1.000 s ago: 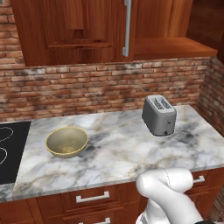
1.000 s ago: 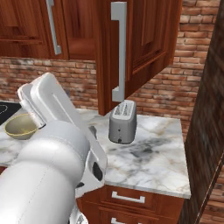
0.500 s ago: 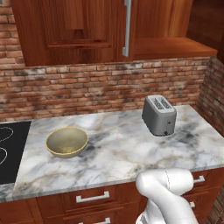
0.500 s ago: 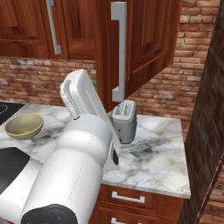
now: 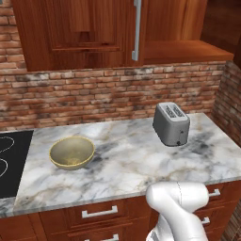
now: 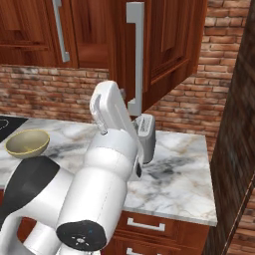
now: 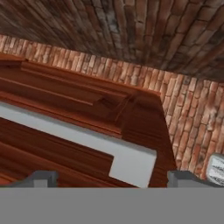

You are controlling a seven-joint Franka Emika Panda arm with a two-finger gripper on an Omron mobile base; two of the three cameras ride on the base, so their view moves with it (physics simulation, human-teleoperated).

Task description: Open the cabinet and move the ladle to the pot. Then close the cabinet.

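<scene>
The cabinet (image 5: 80, 33) is dark reddish-brown wood and hangs over the counter. A long silver bar handle (image 5: 136, 28) runs down one door. Right of that handle a bare wooden ledge (image 5: 188, 47) shows; I cannot tell whether a door stands ajar. In the hand view my gripper (image 7: 113, 178) is open, fingertips (image 7: 41, 178) wide apart, and points at one end of the silver handle (image 7: 87, 140) on a panelled door (image 7: 61, 109), with nothing between the jaws. My white forearm (image 6: 112, 114) rises toward the big handle (image 6: 135, 55). The ladle and the pot are out of view.
A silver toaster (image 5: 172, 123) and a yellowish bowl (image 5: 71, 152) stand on the marble counter (image 5: 122, 164). A black cooktop (image 5: 9, 164) lies at the left. Brick wall (image 6: 239, 124) closes in on the right. Drawers (image 5: 99, 212) sit below the counter edge.
In the right base view my arm has swung right and upward, its forearm now reaching toward the large cabinet handle. Toaster, bowl and cabinet have stayed put.
</scene>
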